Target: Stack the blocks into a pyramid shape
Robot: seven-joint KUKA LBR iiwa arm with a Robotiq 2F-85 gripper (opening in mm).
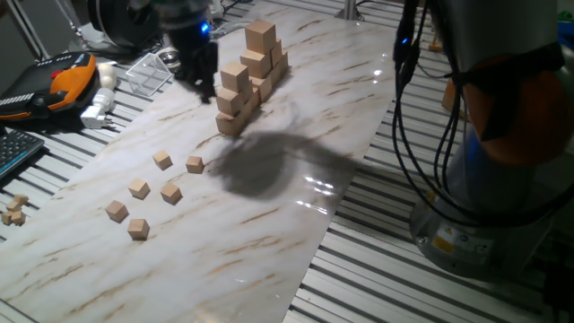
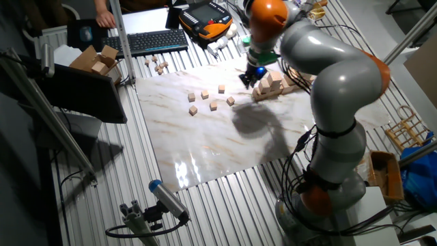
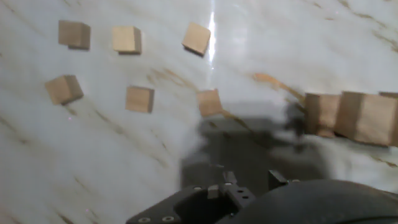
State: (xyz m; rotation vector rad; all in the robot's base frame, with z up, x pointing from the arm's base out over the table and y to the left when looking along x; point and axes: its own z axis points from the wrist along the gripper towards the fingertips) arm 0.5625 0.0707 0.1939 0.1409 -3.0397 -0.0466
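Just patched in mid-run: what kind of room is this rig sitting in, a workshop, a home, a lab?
Most likely a robotics lab. The marble-look board lies on a slatted metal bench, a keyboard and an orange handheld controller sit at the far edge, and cables trail down beside the arm's base.

My arm is built of fat, rounded grey segments with orange bands at the joints and an orange cap at the top. Black cables hang loosely alongside my grey base. My black two-finger gripper carries a small blue light, and its dark housing shows screws.
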